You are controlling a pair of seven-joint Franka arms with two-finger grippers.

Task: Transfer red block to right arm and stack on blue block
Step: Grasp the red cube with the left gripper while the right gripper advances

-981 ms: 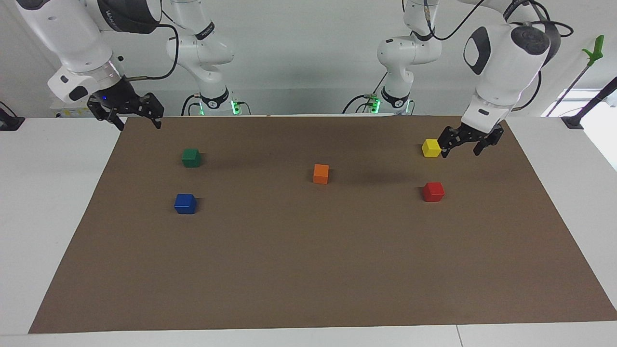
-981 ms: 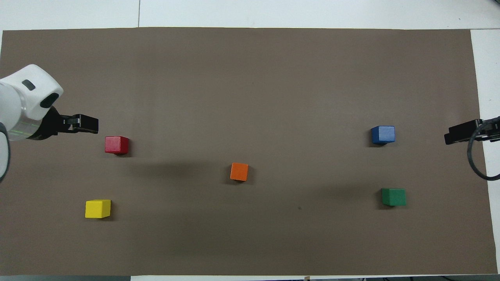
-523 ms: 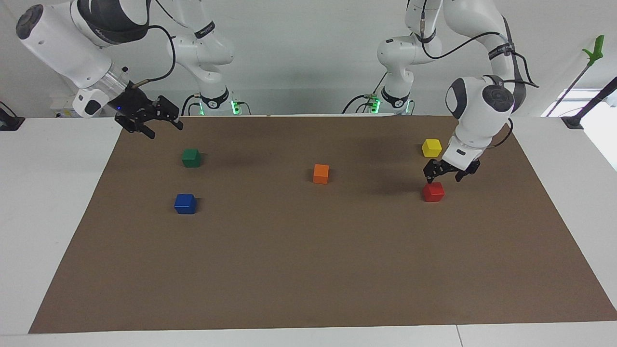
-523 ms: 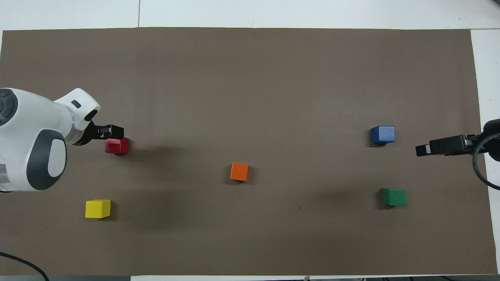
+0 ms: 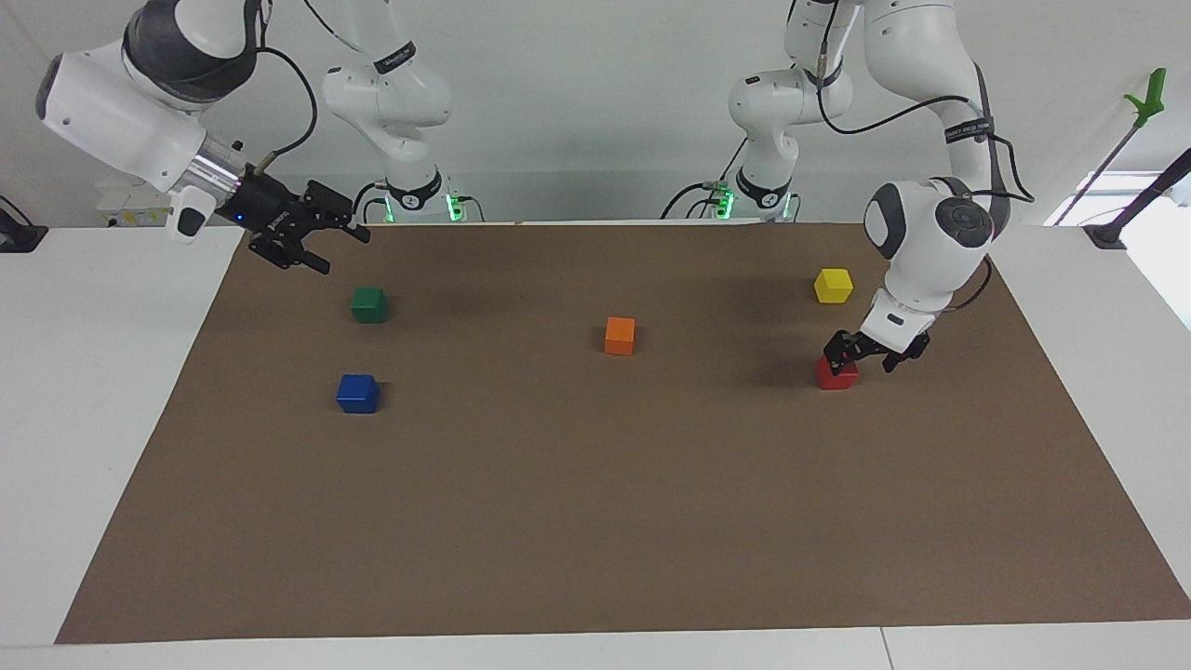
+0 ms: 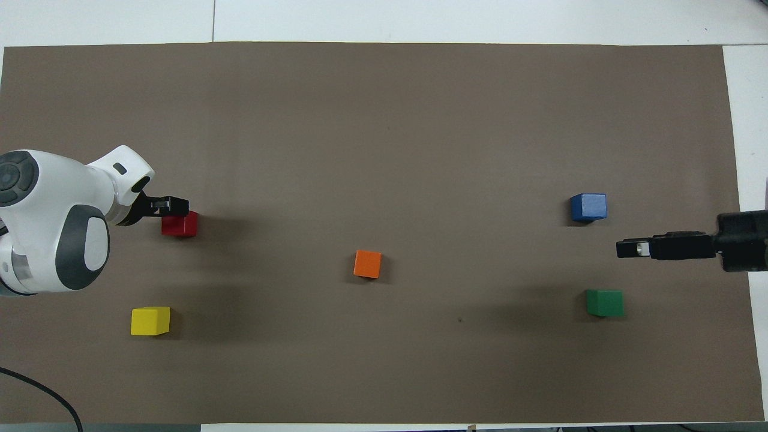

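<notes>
The right gripper hangs in the air over the brown mat at the right arm's end of the table, high above the blocks, with its fingers spread apart and empty. The green block lies below it on the mat, and the blue block sits farther from the robots than the green one, square to the mat edges. The orange block rests near the middle. At the left arm's end, the yellow block sits nearer the robots than the red block. The red block is a cube with no long axis, flat on the mat. The left gripper is down at it, fingers apart, one finger at the block's top corner.
</notes>
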